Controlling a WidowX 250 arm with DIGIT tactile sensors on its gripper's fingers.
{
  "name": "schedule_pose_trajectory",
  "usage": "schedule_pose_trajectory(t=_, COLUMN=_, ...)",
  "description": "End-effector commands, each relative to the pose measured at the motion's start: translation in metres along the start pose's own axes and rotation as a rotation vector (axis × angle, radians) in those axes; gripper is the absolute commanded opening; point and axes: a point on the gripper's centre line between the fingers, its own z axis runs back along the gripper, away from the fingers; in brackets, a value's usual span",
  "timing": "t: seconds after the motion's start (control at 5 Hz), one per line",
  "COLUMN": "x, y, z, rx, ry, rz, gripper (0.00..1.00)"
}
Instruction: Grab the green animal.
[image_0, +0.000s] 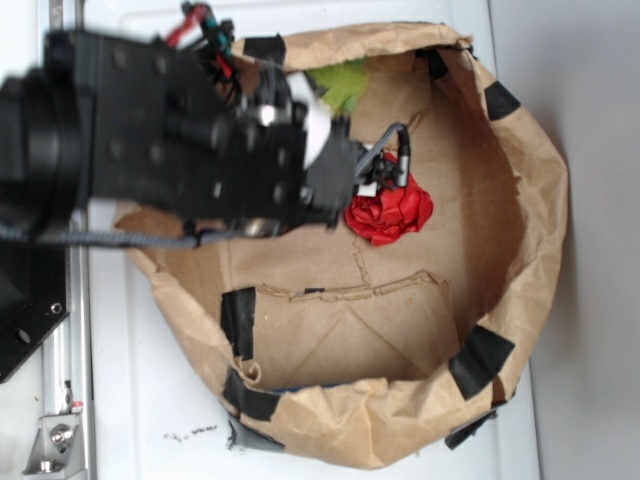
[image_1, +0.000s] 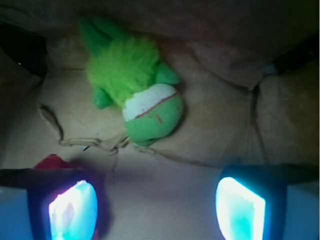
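Green animal (image_1: 142, 95) lies on the paper bag's (image_0: 400, 330) floor ahead of the spread, empty gripper (image_1: 157, 205). Descending short, the gripper risks pinching the red ball (image_1: 52, 162) beside its finger instead.

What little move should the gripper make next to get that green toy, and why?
Probably ease forward toward the green toy. The wrist view shows the gripper open and empty, the toy lying ahead of it, and the red ball beside one finger.

White table (image_0: 580, 150) carries brown paper bag (image_0: 520, 180); green animal (image_1: 140, 92), red fabric ball (image_0: 392, 212) inside.
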Motion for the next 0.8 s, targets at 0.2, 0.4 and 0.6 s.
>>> schedule_pose_trajectory(t=0.2, x=0.015, y=-0.003, z=0.008, rx=-0.03, ry=0.015, rz=0.052, gripper=1.0)
schedule_pose_trajectory(t=0.4, x=0.022, y=-0.011, z=0.0, rx=-0.051, ry=0.034, rz=0.046, gripper=1.0)
schedule_pose_trajectory(t=0.6, x=0.031, y=-0.015, z=-0.013, rx=-0.062, ry=0.039, rz=0.027, gripper=1.0)
